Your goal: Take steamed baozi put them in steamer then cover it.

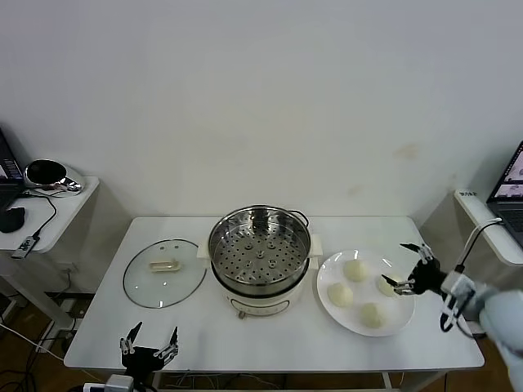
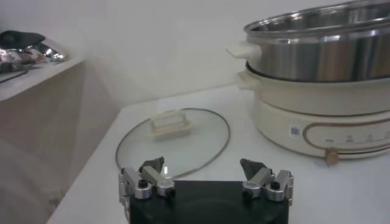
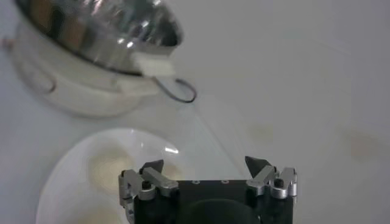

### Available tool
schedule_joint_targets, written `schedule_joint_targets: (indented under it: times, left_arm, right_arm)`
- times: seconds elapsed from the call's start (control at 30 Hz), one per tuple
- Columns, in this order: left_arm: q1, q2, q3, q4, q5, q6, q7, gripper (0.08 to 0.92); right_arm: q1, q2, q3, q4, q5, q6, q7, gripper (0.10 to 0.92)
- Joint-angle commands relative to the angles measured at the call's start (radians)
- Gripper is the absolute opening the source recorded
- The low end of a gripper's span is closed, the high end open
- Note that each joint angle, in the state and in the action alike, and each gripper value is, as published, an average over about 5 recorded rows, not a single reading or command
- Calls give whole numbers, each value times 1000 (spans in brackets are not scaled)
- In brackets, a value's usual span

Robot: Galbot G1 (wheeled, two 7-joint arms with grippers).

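The steamer [image 1: 260, 257] stands uncovered mid-table, a steel pot with a perforated tray on a cream base. Its glass lid [image 1: 164, 272] lies flat to its left. Several cream-white steamed baozi [image 1: 355, 269] rest on a white plate [image 1: 325, 282] to its right. My right gripper [image 1: 406, 266] hovers open at the plate's right edge, beside the rightmost bun [image 1: 387, 286], holding nothing. In the right wrist view that gripper [image 3: 204, 163] hangs over the plate [image 3: 67, 182] with a bun [image 3: 109, 167] beside one finger. My left gripper [image 1: 149, 339] waits open near the front-left table edge, facing the lid [image 2: 173, 137] and steamer [image 2: 323, 79].
A side table at the left carries a shiny metal bowl [image 1: 49, 174] and cables. A shelf with a laptop [image 1: 511, 192] stands at the right. The steamer's black cord [image 3: 180, 91] loops behind its base. Bare tabletop lies in front of the steamer.
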Motion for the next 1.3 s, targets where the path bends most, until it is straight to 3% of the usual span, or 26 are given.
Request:
schedule_joint_targets:
  times: [0.03, 0.3, 0.53, 1.3]
  left_arm:
    - [7, -6, 2, -6, 9, -8, -5, 823]
    - [28, -20, -1, -3, 23, -22, -13, 823]
    - [38, -22, -15, -5, 23, -22, -14, 823]
    - [46, -25, -5, -16, 24, -21, -10, 823]
  right_arm:
    - [607, -99, -502, -295, -275, 70, -359, 823]
    - [823, 84, -729, -558, -386, 174, -360, 823]
    - [899, 178, -809, -693, -455, 220, -409, 823]
    - [882, 290, -805, -875, -500, 238, -400, 823]
